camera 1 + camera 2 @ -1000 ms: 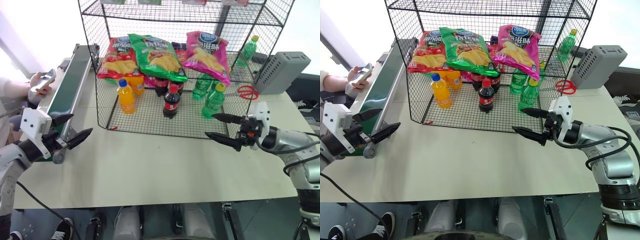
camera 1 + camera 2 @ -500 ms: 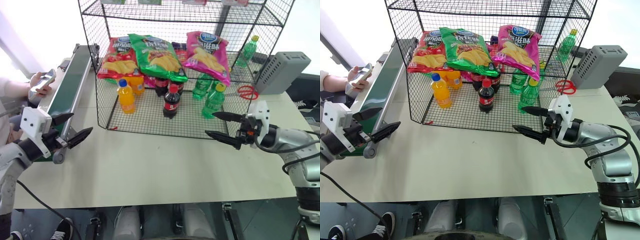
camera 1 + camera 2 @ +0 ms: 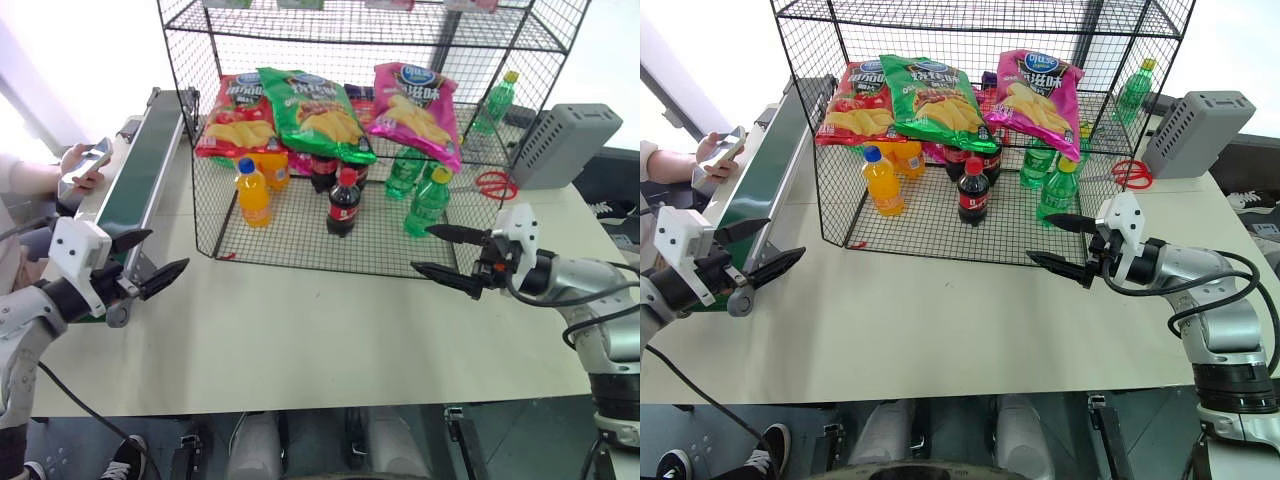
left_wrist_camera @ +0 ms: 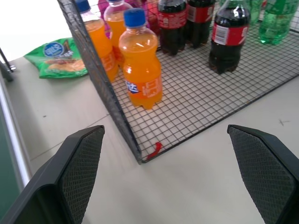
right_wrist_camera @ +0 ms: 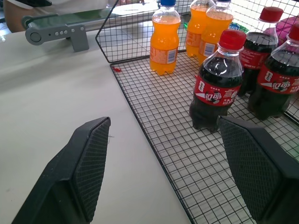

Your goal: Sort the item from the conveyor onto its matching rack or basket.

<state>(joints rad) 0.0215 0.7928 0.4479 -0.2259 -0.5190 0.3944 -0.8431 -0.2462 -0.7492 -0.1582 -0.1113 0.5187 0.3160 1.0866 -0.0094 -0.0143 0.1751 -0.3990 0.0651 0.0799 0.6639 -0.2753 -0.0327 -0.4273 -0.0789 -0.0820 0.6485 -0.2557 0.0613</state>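
Magenta-pink chip bag sits on the rack at one o'clock, seemingly sorted. Conveyor at nine o'clock looks bare. Left gripper gapes wide, holding nothing. Right gripper spread too, empty, facing cola bottles.

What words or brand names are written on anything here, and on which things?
Nothing reads clearly enough to quote.
Cola bottle: white script on a red label, blurred.
Orange soda bottle: white characters on an orange label, blurred.
Pink chip bag, red chip bag, green chip bag: a logo and large characters on each, too small to read.
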